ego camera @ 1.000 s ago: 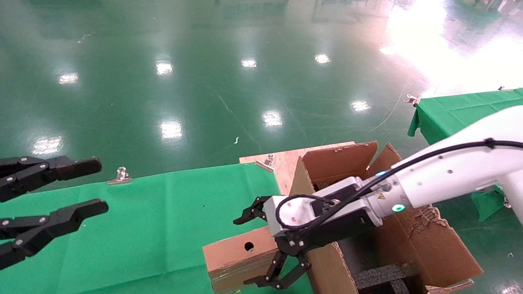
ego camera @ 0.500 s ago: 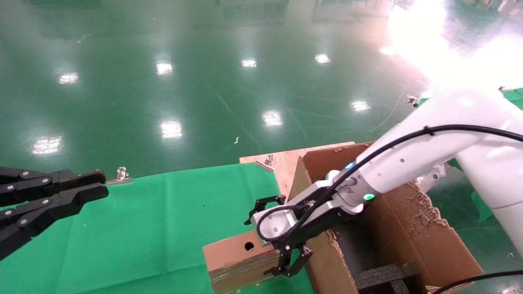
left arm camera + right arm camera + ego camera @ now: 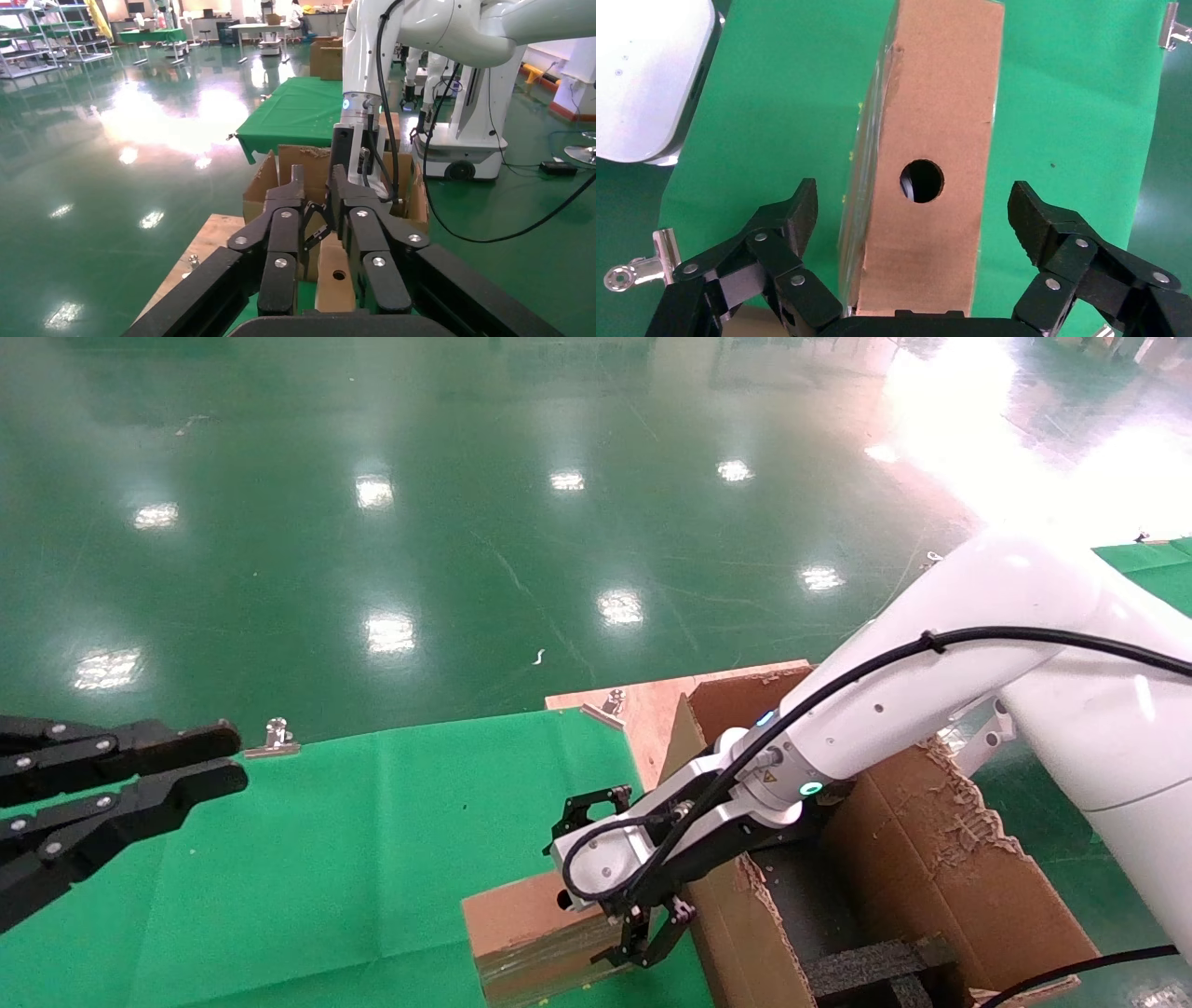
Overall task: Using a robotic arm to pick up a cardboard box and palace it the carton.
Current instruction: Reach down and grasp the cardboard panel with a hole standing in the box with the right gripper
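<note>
**Straddling the cardboard box, fingers wide**

Reaching down over the right edge of my worktop (image 3: pixel 372 822), my right hand (image 3: pixel 622 882) sits directly above the cardboard box (image 3: pixel 521 933) — my fingers (image 3: pixel 782 232) are spread, one on each long side of it, and in my wrist view there is green cloth showing between each fingertip and the cardboard, so I am not touching it. The box lies flat on the green cloth with its round hole (image 3: pixel 921 180) facing up, right between my fingers, and clear tape wraps one long side.

Just beside the box, on my right, stands the carton (image 3: pixel 931 877): its ragged flaps are up, black foam (image 3: pixel 875 966) lies inside, and the robotic arm (image 3: pixel 931 682) passes over its near wall with the black cable (image 3: pixel 1024 640) running along it.

Farther off on my left, my left hand (image 3: pixel 200 761) hangs above the cloth, well apart from the box — its fingers are drawn nearly together, gripping nothing. A metal clip (image 3: pixel 276 738) pins the cloth's far edge. Beyond lies the glossy green floor (image 3: pixel 466 523).
</note>
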